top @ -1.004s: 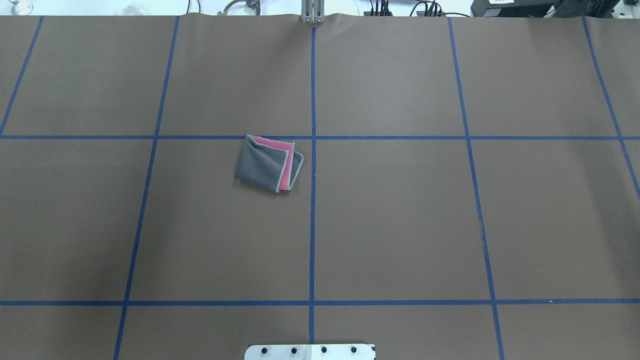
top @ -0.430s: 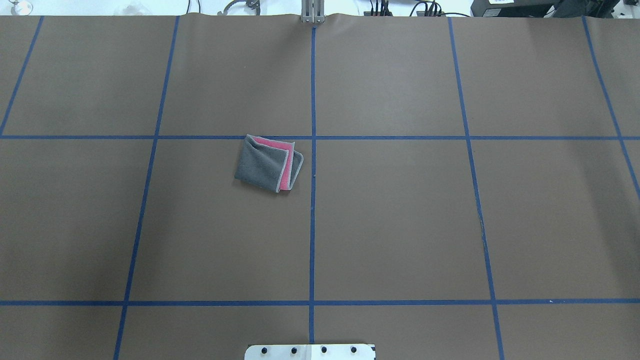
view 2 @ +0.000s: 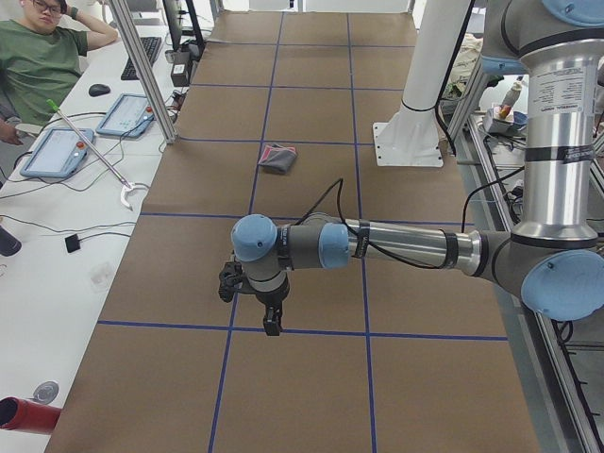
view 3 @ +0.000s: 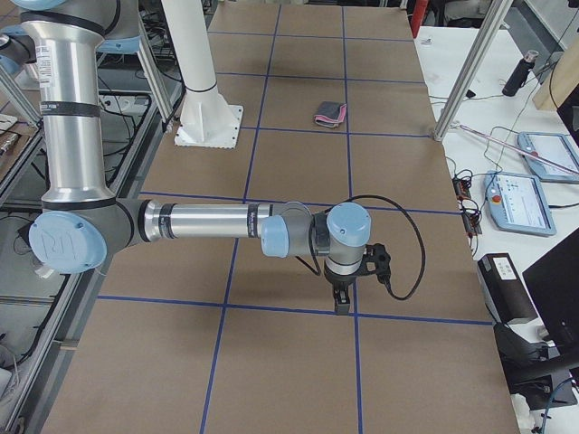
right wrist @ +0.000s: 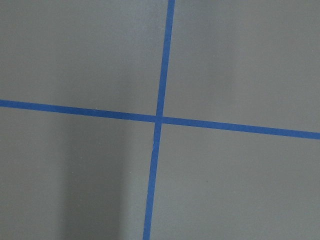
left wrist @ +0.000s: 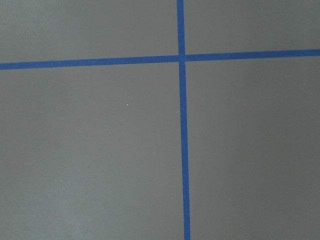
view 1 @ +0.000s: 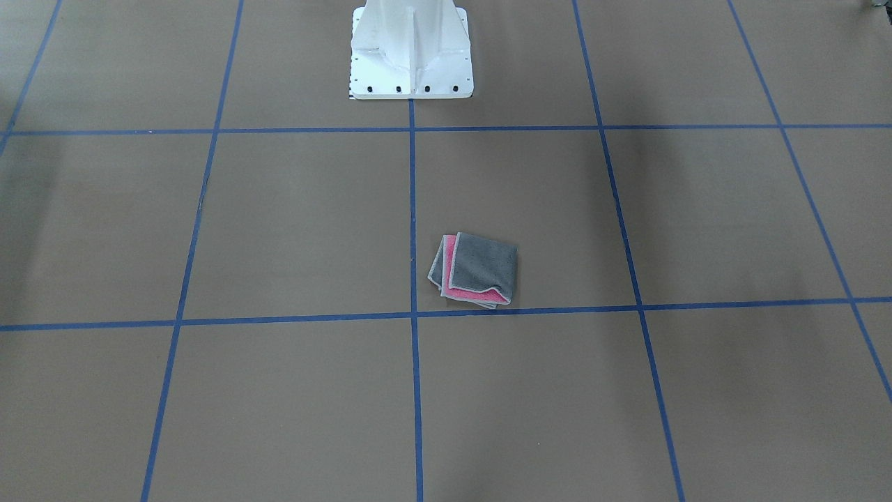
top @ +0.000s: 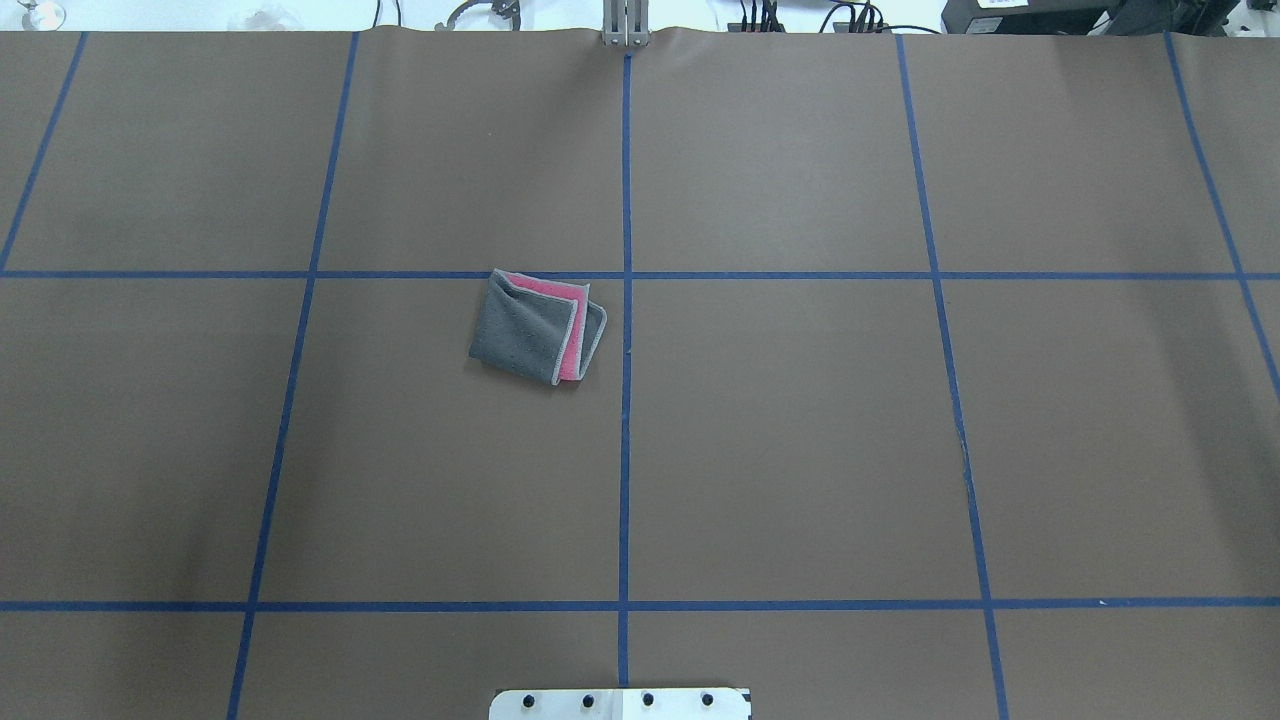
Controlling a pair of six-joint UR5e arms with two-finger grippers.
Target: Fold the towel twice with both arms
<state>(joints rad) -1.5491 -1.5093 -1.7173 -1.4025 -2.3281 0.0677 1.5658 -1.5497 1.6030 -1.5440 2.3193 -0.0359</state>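
The towel (top: pixel 535 327) lies folded into a small square on the brown mat, dark grey on top with a pink strip along its far and right edges. It also shows in the front view (view 1: pixel 477 270), the left side view (view 2: pixel 277 157) and the right side view (view 3: pixel 330 114). My left gripper (view 2: pixel 271 326) hangs above the mat far from the towel, seen only in the left side view. My right gripper (view 3: pixel 341 303) hangs above the mat at the other end, seen only in the right side view. I cannot tell whether either is open or shut.
The white pedestal base (view 1: pixel 411 52) stands at the robot's side of the mat (top: pixel 800 450), which carries blue tape grid lines. A person (view 2: pixel 42 57) sits by a side table with tablets (view 2: pixel 57 151). The same tablets show in the right side view.
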